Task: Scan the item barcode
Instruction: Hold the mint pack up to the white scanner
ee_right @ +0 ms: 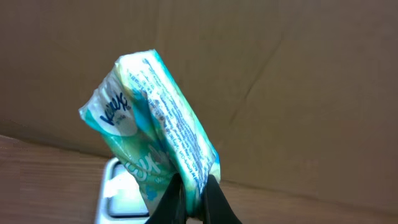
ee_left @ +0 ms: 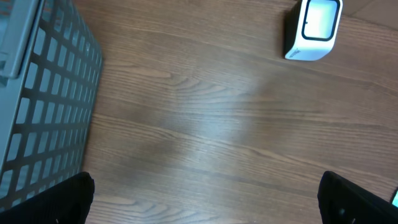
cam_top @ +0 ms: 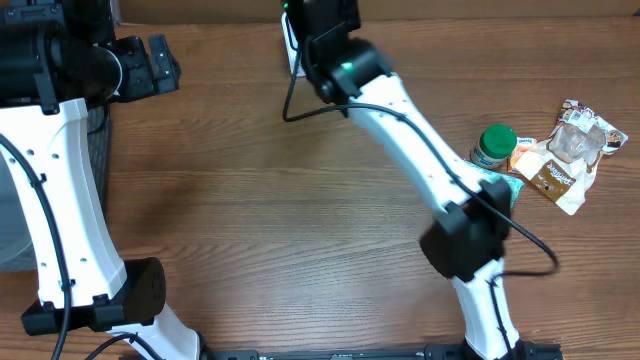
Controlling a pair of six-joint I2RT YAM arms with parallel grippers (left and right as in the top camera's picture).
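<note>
Holding pack [ee_right: 155, 118] at centre-left of the right wrist frame, scanner [ee_right: 118, 196] at lower left | my right jaws clenched on its lower edge; my left jaws released | risk: thin pinch on soft wrap may slip or twist, turning barcode off the window

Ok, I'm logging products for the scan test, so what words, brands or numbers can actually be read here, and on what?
"Kleenex": brand script on the teal tissue pack pinched in the right tool, printed twice.
Fine print along that pack's edge: too small to read.
Brown snack packet: white script, blurred.
Green-lidded jar: label too small.
Scanner: no text visible.
</note>
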